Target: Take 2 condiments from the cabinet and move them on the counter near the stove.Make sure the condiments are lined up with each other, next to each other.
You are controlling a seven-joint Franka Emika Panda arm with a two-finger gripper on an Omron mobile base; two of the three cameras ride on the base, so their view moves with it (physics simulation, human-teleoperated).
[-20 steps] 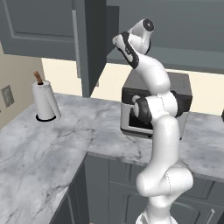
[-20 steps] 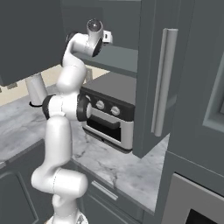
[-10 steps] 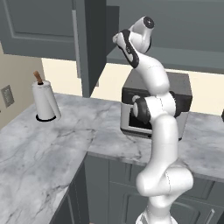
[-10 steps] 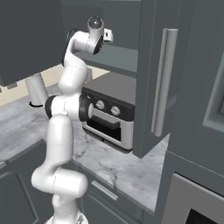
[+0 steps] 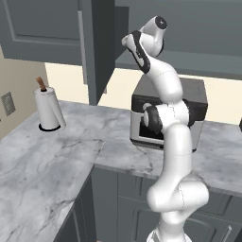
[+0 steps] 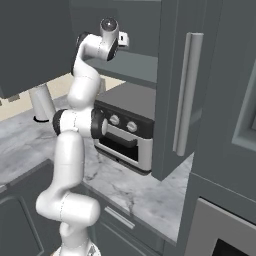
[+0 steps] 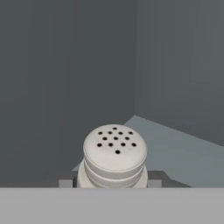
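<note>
Pale jar [image 7: 114, 157], base cut off, sits clamped between pincer [image 7: 112, 178] fingertips.

cream wall [image 5: 19, 78] with outlet [image 5: 7, 103], evenly lit.

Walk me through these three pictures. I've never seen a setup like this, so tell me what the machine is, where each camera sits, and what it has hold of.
The white jointed machine is a robot arm in a rendered kitchen. Two cameras ride on its base, behind it to the left and right, so they show one scene from two sides. The arm reaches up into the open dark grey cabinet. On the marble counter stand a paper-towel roll and a steel toaster oven. The third camera sits on the hand, looking along the gripper. There the fingers are closed on either side of a pale jar with a holed shaker lid, inside the cabinet.
</note>
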